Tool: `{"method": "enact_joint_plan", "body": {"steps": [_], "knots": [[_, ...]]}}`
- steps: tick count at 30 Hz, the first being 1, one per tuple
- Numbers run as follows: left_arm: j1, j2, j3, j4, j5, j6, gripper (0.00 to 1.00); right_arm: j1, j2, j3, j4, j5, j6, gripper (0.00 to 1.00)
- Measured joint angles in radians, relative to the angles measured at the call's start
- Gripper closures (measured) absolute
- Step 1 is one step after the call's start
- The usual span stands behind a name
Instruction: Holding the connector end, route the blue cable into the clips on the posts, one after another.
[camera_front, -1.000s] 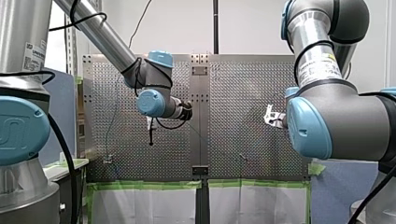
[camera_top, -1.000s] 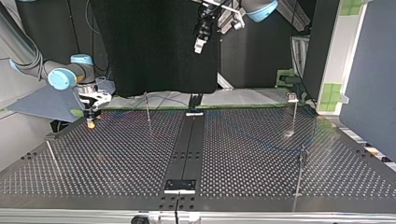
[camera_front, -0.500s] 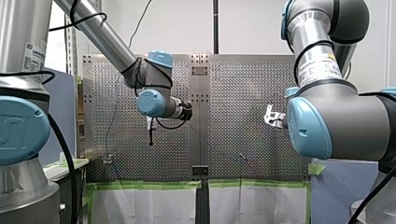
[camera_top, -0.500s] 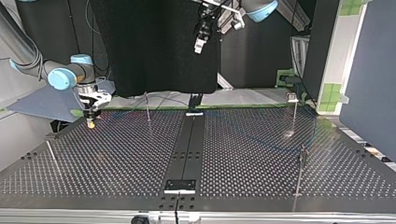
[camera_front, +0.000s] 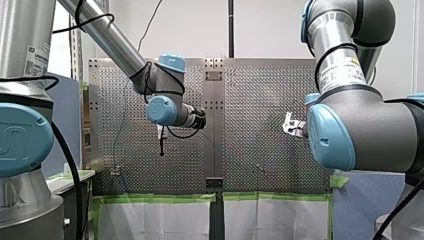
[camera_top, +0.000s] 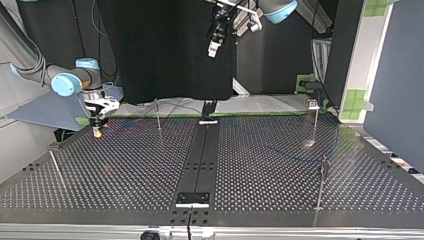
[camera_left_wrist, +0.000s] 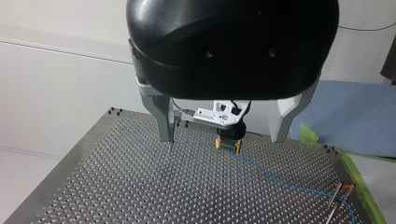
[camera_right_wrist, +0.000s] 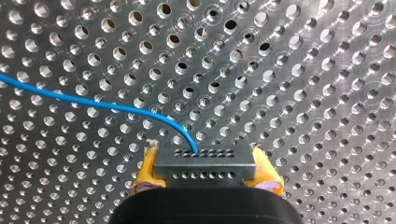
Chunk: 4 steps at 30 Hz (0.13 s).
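Our right gripper (camera_right_wrist: 204, 161) is clamped tight. Its yellow pads (camera_right_wrist: 146, 169) squeeze both ends of a grey connector (camera_right_wrist: 205, 171), held low over the table (camera_right_wrist: 303, 93). The blue cable (camera_right_wrist: 93, 103) leaves the connector's face and curves away close over the holes. In the top view this gripper stands by the table's far left corner, near the edge.

Our left gripper (camera_left_wrist: 223, 139) is spread wide, with nothing between its metal fingers (camera_left_wrist: 164, 121). In the top view it hangs high over the table's far middle, well apart from everything.

Surface: bare perforated metal with a dark strip (camera_top: 200, 155) down the middle. In the top view, green tape (camera_top: 260, 114) lines the far edge. A black panel (camera_top: 165, 50) stands behind it, and a blue sheet (camera_top: 45, 110) lies beyond the left corner.

Room: there is a wide stretch of open plate ahead of the held connector.

Nearby: the thin posts are well apart. In the top view one post (camera_top: 158, 116) is some way right of our right gripper. A corner post (camera_top: 316, 122) stands at the far right and a front post (camera_top: 322, 182) nearer the camera on that side. A leaning post (camera_top: 53, 162) stands at the left edge.

In the left wrist view the cable wanders from the connector towards a pair of clips (camera_left_wrist: 340, 191) at the table's corner. Whether it sits in them we cannot tell.
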Motion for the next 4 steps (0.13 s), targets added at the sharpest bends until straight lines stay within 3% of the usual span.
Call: {"method": "enact_joint_plan", "body": {"steps": [4], "knots": [[0.0, 0.0, 0.0, 0.0, 0.0, 0.0, 0.0, 0.0, 0.0, 0.0, 0.0, 0.0, 0.0, 1.0]]}}
